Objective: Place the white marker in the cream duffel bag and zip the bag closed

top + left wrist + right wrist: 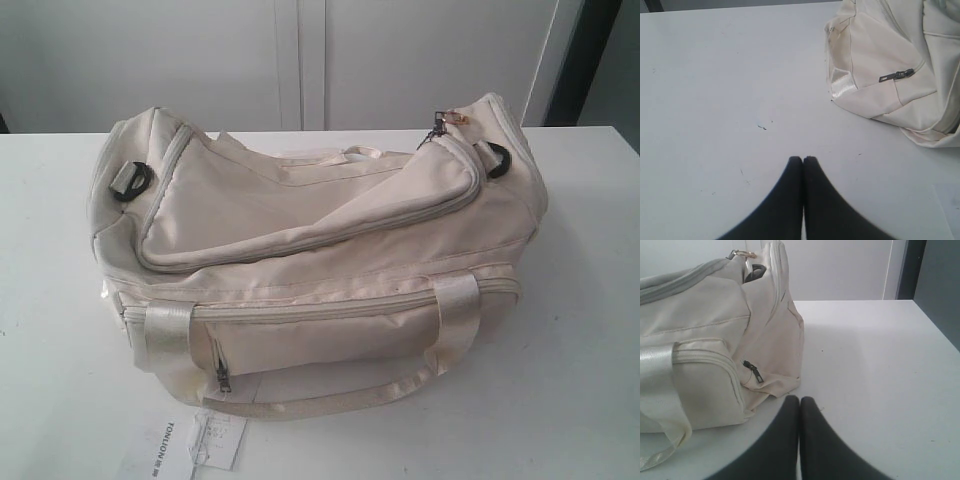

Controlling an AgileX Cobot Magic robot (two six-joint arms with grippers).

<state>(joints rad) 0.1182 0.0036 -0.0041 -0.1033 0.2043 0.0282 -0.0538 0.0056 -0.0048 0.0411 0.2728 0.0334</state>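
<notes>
While left pincer (802,159) and right pincer (799,399) sit closed, the hangtag (165,447) reads — TONLION.

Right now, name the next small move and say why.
Probably no new grasp: leave the shut left pincer and right pincer parked over the table. The cream duffel bag looks zipped, its pull at one end, and no white marker shows in any view, so it is likely inside.
</notes>
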